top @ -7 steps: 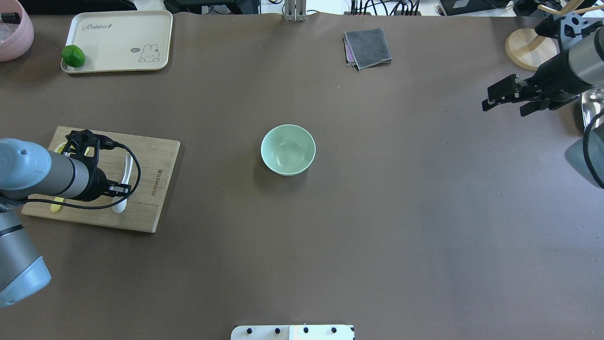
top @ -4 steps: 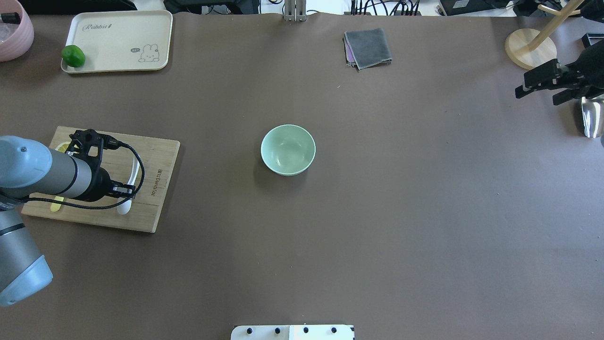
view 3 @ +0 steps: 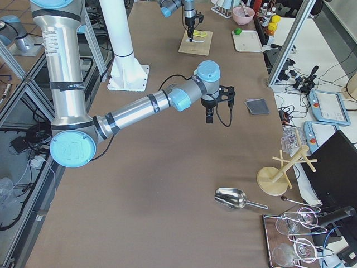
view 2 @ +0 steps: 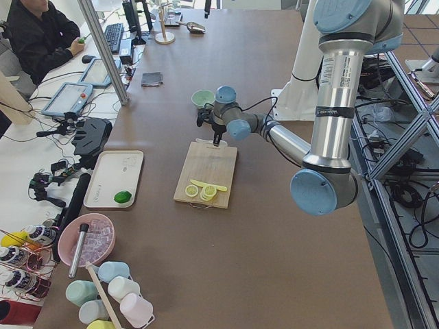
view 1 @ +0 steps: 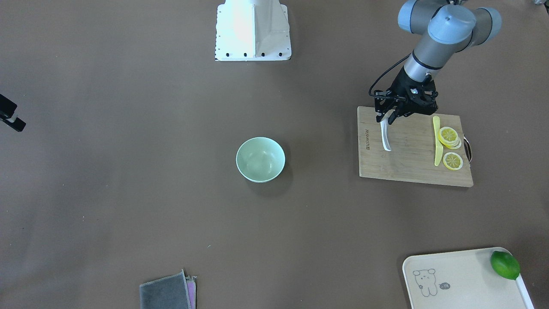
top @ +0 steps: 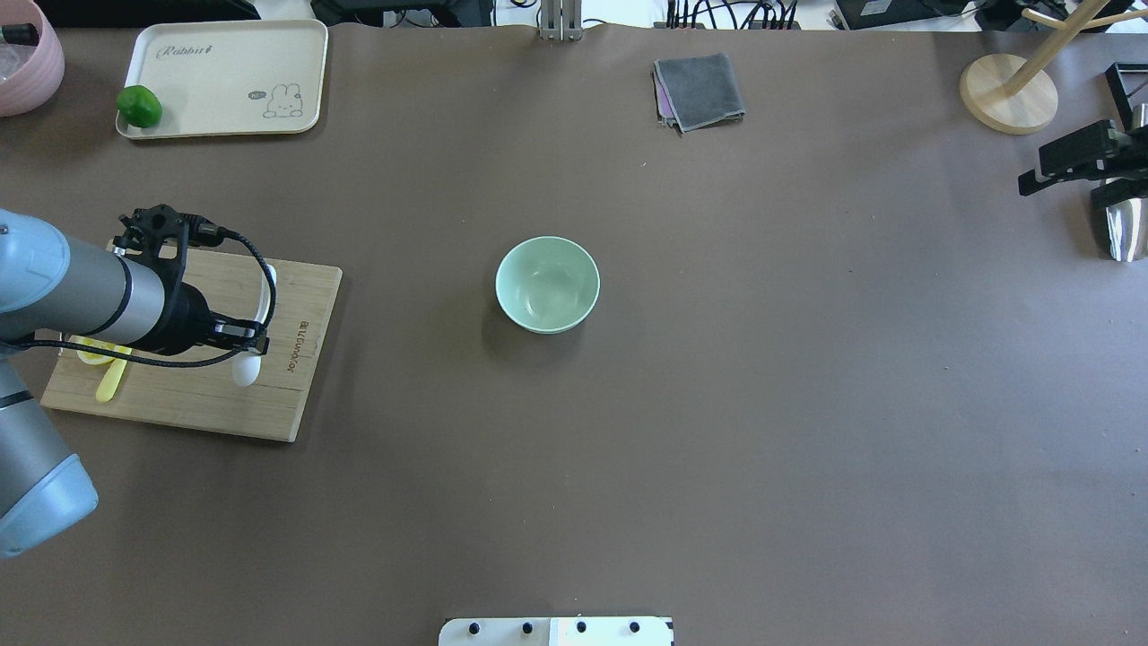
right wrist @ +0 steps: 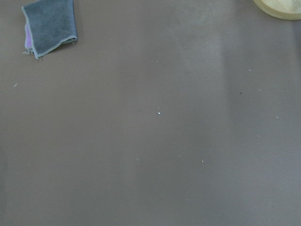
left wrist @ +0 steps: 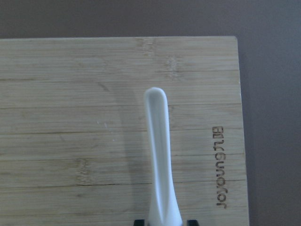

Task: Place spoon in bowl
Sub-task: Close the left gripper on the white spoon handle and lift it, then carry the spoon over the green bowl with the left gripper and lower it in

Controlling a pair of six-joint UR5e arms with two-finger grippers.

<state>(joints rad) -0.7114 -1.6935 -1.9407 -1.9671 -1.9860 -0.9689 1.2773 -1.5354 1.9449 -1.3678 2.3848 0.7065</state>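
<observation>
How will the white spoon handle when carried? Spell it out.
The spoon looks glossy and hard: probably stiff, but apt to slip or swivel in the left claw, which pinches it near the middle. It looks small and thin, so likely light. If ceramic, dropping it into the bowl could chip it.

Your spoon (left wrist: 160, 155) is glossy white and smooth, with a soft highlight running along its handle; you can't tell ceramic from plastic. The cutting board (left wrist: 70, 117) is pale wood, matt, with fine straight grain and dark lettering marked into it. The desk (top: 717, 404) wears a matt brown covering, faintly speckled up close. The bowl (top: 547, 284) is smooth with a mild sheen. The cloth (right wrist: 49, 26) is grey woven fabric with a stitched hem. The tray (top: 224, 76) looks like matt cream plastic. The scoop (view 3: 231, 198) is polished, mirror-bright metal.
</observation>
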